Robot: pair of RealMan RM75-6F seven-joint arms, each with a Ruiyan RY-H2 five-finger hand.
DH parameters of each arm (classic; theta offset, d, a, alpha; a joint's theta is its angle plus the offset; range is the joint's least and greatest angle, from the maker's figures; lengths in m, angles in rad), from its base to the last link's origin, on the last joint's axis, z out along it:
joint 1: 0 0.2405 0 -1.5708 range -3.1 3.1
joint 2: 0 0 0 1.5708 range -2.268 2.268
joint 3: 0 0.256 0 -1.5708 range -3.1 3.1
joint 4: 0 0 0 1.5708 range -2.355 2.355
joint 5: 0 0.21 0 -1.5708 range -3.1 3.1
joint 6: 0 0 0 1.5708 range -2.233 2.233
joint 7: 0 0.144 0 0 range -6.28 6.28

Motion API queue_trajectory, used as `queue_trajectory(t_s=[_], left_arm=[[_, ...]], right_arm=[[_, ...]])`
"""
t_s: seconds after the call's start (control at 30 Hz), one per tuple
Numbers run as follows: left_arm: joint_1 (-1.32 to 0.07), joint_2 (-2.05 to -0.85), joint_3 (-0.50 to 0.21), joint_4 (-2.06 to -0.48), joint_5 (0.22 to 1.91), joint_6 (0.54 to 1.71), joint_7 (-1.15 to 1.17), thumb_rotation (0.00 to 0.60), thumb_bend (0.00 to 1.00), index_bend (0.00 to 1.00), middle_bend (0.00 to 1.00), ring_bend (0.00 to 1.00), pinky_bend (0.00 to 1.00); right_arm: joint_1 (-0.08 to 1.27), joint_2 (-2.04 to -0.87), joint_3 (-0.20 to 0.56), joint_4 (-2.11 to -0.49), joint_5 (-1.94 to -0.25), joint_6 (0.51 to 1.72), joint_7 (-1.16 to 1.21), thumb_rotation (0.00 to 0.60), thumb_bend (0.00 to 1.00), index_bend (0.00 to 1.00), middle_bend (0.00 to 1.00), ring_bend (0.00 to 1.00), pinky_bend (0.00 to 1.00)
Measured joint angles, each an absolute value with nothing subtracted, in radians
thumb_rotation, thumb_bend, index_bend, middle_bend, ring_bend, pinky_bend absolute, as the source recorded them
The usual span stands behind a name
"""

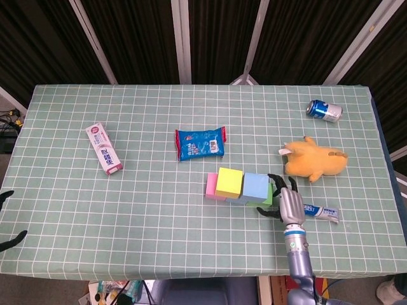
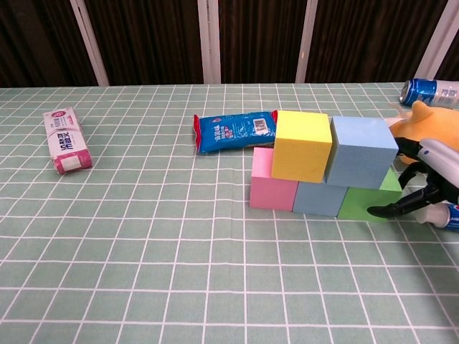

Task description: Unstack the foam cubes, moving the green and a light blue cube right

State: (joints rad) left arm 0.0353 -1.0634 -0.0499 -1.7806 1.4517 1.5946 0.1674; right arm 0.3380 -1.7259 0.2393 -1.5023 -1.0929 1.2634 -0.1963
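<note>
The foam cubes stand stacked in the middle of the table: a pink cube, a light blue cube and a green cube below, a yellow cube and a second light blue cube on top. From above, the yellow cube and the upper light blue cube cover most of the row. My right hand is open just right of the green cube, fingers spread toward it. In the chest view the right hand reaches in from the right edge, thumb near the green cube's front corner. Only dark tips of the left hand show at the left edge.
A yellow plush toy lies behind the right hand, and a toothpaste tube sits just right of it. A blue can lies at the far right, a blue snack packet behind the cubes, a pink-white box at the left.
</note>
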Motion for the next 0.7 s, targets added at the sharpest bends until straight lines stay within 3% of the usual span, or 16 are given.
queue_trajectory(t_s=[0.1, 0.4, 0.7], left_arm=[[0.034, -1.065, -0.048, -1.782, 1.454, 1.593, 0.172, 0.6, 0.1, 0.2, 0.0, 0.0, 0.0], [0.029, -1.067, -0.048, -1.785, 1.441, 1.577, 0.181, 0.6, 0.1, 0.2, 0.0, 0.0, 0.0], [0.029, -1.064, -0.05, -1.786, 1.437, 1.579, 0.175, 0.6, 0.1, 0.2, 0.0, 0.0, 0.0]], right_arm=[[0.341, -1.732, 0.241, -1.482, -1.095, 1.264, -0.195, 0.6, 0.25, 0.26, 0.26, 0.53, 0.09], [0.345, -1.741, 0.26, -1.476, -1.095, 1.252, -0.133, 0.6, 0.34, 0.32, 0.32, 0.64, 0.16], [0.343, -1.751, 0.269, -1.482, -1.095, 1.268, -0.124, 0.6, 0.35, 0.33, 0.35, 0.7, 0.21]])
